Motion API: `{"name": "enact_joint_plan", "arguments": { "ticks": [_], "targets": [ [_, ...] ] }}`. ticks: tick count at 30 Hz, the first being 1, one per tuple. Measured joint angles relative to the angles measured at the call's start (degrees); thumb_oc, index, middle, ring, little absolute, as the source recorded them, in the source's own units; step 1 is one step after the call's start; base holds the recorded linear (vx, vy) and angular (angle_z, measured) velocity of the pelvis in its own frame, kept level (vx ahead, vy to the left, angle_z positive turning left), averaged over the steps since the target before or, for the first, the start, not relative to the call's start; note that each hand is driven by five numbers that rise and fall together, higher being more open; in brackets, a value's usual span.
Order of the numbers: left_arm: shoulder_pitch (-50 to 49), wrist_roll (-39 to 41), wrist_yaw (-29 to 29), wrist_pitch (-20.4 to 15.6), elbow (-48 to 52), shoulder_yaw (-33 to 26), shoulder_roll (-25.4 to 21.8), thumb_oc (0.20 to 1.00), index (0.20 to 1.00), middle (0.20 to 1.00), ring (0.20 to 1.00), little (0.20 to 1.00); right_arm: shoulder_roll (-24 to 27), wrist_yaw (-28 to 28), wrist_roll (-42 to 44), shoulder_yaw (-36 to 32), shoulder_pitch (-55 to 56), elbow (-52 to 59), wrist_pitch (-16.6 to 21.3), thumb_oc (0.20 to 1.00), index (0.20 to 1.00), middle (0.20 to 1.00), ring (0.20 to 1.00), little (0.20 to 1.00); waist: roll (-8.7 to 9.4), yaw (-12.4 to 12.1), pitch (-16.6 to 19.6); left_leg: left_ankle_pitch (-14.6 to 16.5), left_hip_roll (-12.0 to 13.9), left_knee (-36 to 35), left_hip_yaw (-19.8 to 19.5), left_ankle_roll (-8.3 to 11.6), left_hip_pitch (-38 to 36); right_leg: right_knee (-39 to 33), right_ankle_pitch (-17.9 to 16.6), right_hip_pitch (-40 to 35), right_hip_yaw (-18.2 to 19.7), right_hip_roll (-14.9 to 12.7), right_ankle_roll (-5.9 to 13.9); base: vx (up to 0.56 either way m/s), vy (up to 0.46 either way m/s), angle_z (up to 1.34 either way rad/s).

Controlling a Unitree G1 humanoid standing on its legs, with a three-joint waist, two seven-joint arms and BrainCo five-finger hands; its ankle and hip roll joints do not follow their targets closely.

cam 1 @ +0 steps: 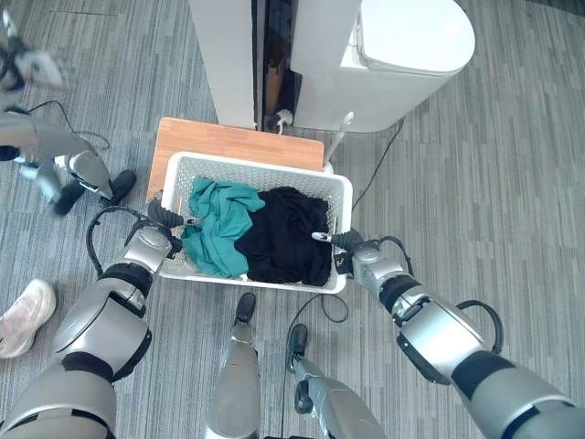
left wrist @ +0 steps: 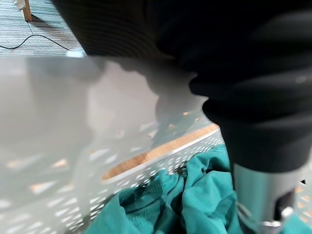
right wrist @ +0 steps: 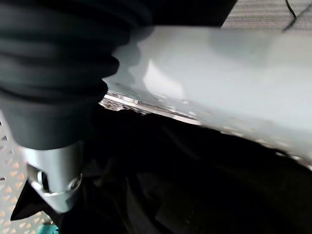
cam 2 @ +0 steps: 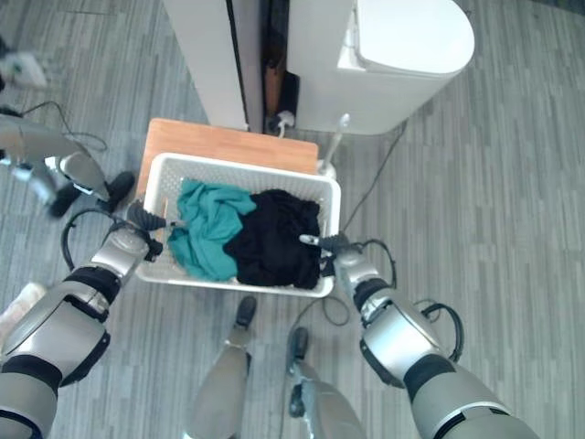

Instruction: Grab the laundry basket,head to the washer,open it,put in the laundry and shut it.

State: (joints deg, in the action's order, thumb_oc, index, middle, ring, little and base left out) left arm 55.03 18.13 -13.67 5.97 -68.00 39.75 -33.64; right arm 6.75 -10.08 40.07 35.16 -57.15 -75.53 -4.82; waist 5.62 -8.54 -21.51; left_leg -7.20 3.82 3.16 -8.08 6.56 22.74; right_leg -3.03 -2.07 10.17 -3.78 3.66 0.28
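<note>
Left hand [cam 1: 167, 218] hooked over left rim of white laundry basket [cam 1: 265, 174], right hand [cam 1: 340, 243] over right rim; finger closure cannot be told. Basket on wooden tabletop [cam 1: 233, 142], holding teal garment [cam 1: 218, 224] and black garment [cam 1: 288, 233], near toilet [cam 1: 402, 55].

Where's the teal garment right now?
In the left half of the white basket, beside the black clothes, close to the left hand.

Both hands' fingertips visible inside basket rim (grip unreadable).
</note>
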Motion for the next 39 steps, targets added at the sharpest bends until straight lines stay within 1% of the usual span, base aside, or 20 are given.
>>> {"name": "enact_joint_plan", "arguments": {
  "ticks": [3, 4, 7, 13, 14, 15, 16, 17, 18, 19, 20, 21, 25, 28, 29, 30, 35, 39],
  "targets": [
    [-0.3, 0.0, -0.1, 0.0, 0.1, 0.0, 0.1, 1.0, 1.0, 1.0, 1.0, 1.0, 0.4, -0.3, 2.0, 0.1, 0.0, 0.4, 0.2, 1.0, 1.0, 1.0, 1.0, 1.0, -0.68, 0.0, 0.3, 0.0, -0.2, 0.3, 0.0, 0.0, 0.6, 0.0, 0.0, 0.4, 0.0, -0.1, -0.04, 0.0, 0.0, 0.0],
    [-0.9, 0.0, -0.4, 0.0, 0.7, -0.1, 0.0, 1.0, 1.0, 1.0, 1.0, 1.0, 0.7, -0.4, 2.3, 0.1, 0.0, 0.8, 0.8, 1.0, 1.0, 1.0, 1.0, 1.0, -1.13, 0.0, 0.6, 0.0, -0.2, 0.5, 0.1, 0.0, 1.0, 0.1, -0.1, 0.9, 0.0, -0.2, -0.07, 0.0, 0.0, 0.0],
    [-1.8, 0.0, -0.7, 0.0, 1.8, -0.1, -0.4, 1.0, 1.0, 1.0, 1.0, 1.0, 1.0, -0.4, 2.4, 0.1, 0.0, 0.9, 1.3, 1.0, 1.0, 1.0, 1.0, 1.0, -1.65, -0.1, 0.9, 0.0, -0.3, 0.6, 0.2, -0.01, 1.3, 0.1, -0.1, 1.2, 0.0, -0.3, -0.07, 0.0, 0.0, 0.0],
    [-2.3, 0.0, -0.9, 0.0, 2.2, 0.0, -0.6, 1.0, 1.0, 1.0, 1.0, 1.0, 1.0, -0.4, 2.4, 0.1, -0.3, 0.6, 1.2, 1.0, 1.0, 1.0, 1.0, 1.0, -1.82, -0.1, 0.9, 0.0, -0.4, 0.6, 0.4, 0.0, 1.3, 0.2, 0.0, 1.4, 0.2, -0.5, -0.05, 0.0, 0.0, 0.0],
    [-2.3, 0.0, -0.9, 0.0, 2.2, 0.0, -0.6, 0.724, 0.724, 0.724, 0.724, 0.724, 1.0, -0.4, 2.4, 0.1, -0.3, 0.5, 1.2, 1.0, 1.0, 1.0, 1.0, 1.0, -1.82, -0.1, 0.9, 0.0, -0.4, 0.6, 0.5, 0.0, 1.3, 0.3, 0.0, 1.5, 0.2, -0.5, -0.04, 0.0, 0.0, 0.0],
    [-2.3, 0.0, -0.9, 0.0, 2.2, 0.0, -0.5, 0.551, 0.551, 0.551, 0.551, 0.551, 1.0, -0.4, 2.4, 0.1, -0.4, 0.4, 1.2, 1.0, 1.0, 1.0, 1.0, 1.0, -1.88, -0.1, 0.9, 0.0, -0.4, 0.6, 0.5, 0.0, 1.4, 0.5, 0.1, 1.6, 0.2, -0.5, -0.05, 0.0, 0.0, 0.0],
    [-2.3, 0.0, -0.9, 0.0, 2.1, 0.0, 0.1, 0.2, 0.2, 0.2, 0.2, 0.2, 1.0, -0.4, 2.4, 0.1, -0.4, 0.2, 1.2, 1.0, 1.0, 1.0, 1.0, 1.0, -2.04, -0.1, 1.0, 0.0, -0.4, 0.6, 0.5, 0.0, 1.4, 0.7, 0.1, 1.7, 0.2, -0.6, -0.05, 0.0, 0.0, 0.0],
    [-2.3, 0.0, -0.9, 0.0, 1.8, 0.0, 0.2, 0.2, 0.2, 0.2, 0.2, 0.2, 1.1, -0.4, 2.4, 0.2, -0.4, 0.1, 1.1, 1.0, 1.0, 1.0, 1.0, 1.0, -2.16, -0.1, 1.1, 0.0, -0.4, 0.6, 0.5, 0.0, 1.4, 0.7, 0.1, 1.7, 0.2, -0.6, -0.04, 0.0, 0.0, 0.0],
    [-2.3, 0.1, -0.9, 0.0, 1.5, 0.0, 0.5, 0.2, 0.2, 0.2, 0.2, 0.2, 1.1, -0.4, 2.3, 0.3, -0.5, -0.2, 1.0, 0.89, 0.89, 0.89, 0.89, 0.89, -2.45, -0.1, 1.2, 0.0, -0.5, 0.6, 0.5, 0.0, 1.4, 0.8, 0.1, 1.7, 0.2, -0.6, -0.03, 0.0, 0.0, 0.0],
    [-2.2, 0.3, -0.7, 0.0, 1.0, 0.1, 0.8, 0.2, 0.2, 0.2, 0.2, 0.2, 1.1, -0.2, 2.2, 0.4, -0.7, -0.9, 0.9, 0.636, 0.636, 0.636, 0.636, 0.636, -2.62, -0.2, 1.3, 0.0, -0.5, 0.6, 0.5, 0.0, 1.4, 0.8, 0.1, 1.7, 0.2, -0.6, -0.02, 0.0, 0.0, 0.0],
    [-2.2, 0.7, -0.7, 0.0, 0.4, 0.2, 0.9, 0.2, 0.2, 0.2, 0.2, 0.2, 1.0, 0.1, 2.1, 0.4, -1.1, -1.6, 0.6, 0.514, 0.514, 0.514, 0.514, 0.514, -2.83, -0.2, 1.5, 0.0, -0.5, 0.6, 0.5, 0.0, 1.4, 0.8, 0.1, 1.7, 0.2, -0.6, -0.02, 0.0, 0.0, 0.0],
    [-2.1, 1.4, -0.7, 0.0, -0.7, 0.5, 1.8, 0.2, 0.2, 0.2, 0.2, 0.2, 0.9, 0.3, 1.4, 0.8, -1.8, -2.5, -0.4, 0.2, 0.2, 0.2, 0.2, 0.2, -3.13, -0.1, 1.6, 0.0, -0.5, 0.6, 0.5, 0.0, 1.4, 0.8, 0.1, 1.7, 0.1, -0.6, -0.02, 0.0, 0.0, 0.0],
    [-2.2, 2.0, 0.3, 0.0, -1.1, 2.2, 2.4, 0.2, 0.2, 0.2, 0.2, 0.2, 1.1, 0.3, -3.0, 4.7, -3.0, -4.7, -1.4, 0.2, 0.2, 0.2, 0.2, 0.2, -3.76, -0.3, 2.1, 0.0, -0.5, 0.6, 0.3, -0.01, 1.5, 0.9, 0.2, 1.7, 0.0, -0.6, -0.04, 0.0, 0.0, 0.0],
    [-2.3, 2.3, 1.3, 0.0, -1.1, 2.3, 2.5, 0.2, 0.2, 0.2, 0.2, 0.2, 0.9, 0.3, -6.1, 5.5, -4.1, -6.0, -2.1, 0.2, 0.2, 0.2, 0.2, 0.2, -3.72, -0.3, 2.1, 0.0, -0.5, 0.6, 0.2, -0.02, 1.5, 0.9, 0.2, 1.7, -0.1, -0.6, -0.02, -0.01, 0.004, 0.01],
    [-2.4, 3.6, 1.6, 0.0, -1.1, 2.4, 2.8, 0.2, 0.2, 0.2, 0.2, 0.2, 0.8, 0.3, -9.2, 6.2, -5.0, -7.1, -3.1, 0.2, 0.2, 0.2, 0.2, 0.2, -3.66, -0.3, 2.2, -0.1, -0.5, 0.6, -0.1, -0.13, 1.5, 1.0, 0.2, 1.7, -0.1, -0.6, 0.01, -0.03, 0.007, 0.03],
    [-2.4, 4.4, 1.6, 0.0, -1.1, 2.7, 2.9, 0.2, 0.2, 0.2, 0.2, 0.2, 0.7, 0.3, -10.1, 6.7, -5.2, -7.6, -3.1, 0.2, 0.2, 0.2, 0.2, 0.2, -3.62, -0.3, 2.2, -0.1, -0.6, 0.6, -0.3, -0.14, 1.5, 1.0, 0.2, 1.7, -0.1, -0.6, 0.03, -0.03, 0.014, 0.04],
    [-2.6, 4.8, 1.6, -0.1, -1.0, 3.4, 3.2, 0.2, 0.2, 0.2, 0.2, 0.2, 0.5, 0.3, -12.5, 6.5, -5.4, -8.4, -4.1, 0.2, 0.2, 0.2, 0.2, 0.2, -3.51, -0.3, 2.3, -0.1, -0.6, 0.7, -0.6, -0.17, 1.4, 2.1, 0.7, 2.2, 0.0, -0.6, 0.28, 0.0, 0.022, 0.0],
    [-2.8, 6.2, 1.6, -0.2, -1.0, 3.9, 3.3, 0.2, 0.2, 0.2, 0.2, 0.2, 0.5, 0.3, -14.1, 4.7, -5.2, -8.3, -4.6, 0.2, 0.2, 0.2, 0.2, 0.2, -3.46, -0.3, 2.3, -0.2, -0.7, 0.7, -0.5, -0.26, 1.2, 3.9, 1.5, 2.8, 0.1, -0.8, 0.45, 0.03, 0.046, -0.01]
  ]
}}
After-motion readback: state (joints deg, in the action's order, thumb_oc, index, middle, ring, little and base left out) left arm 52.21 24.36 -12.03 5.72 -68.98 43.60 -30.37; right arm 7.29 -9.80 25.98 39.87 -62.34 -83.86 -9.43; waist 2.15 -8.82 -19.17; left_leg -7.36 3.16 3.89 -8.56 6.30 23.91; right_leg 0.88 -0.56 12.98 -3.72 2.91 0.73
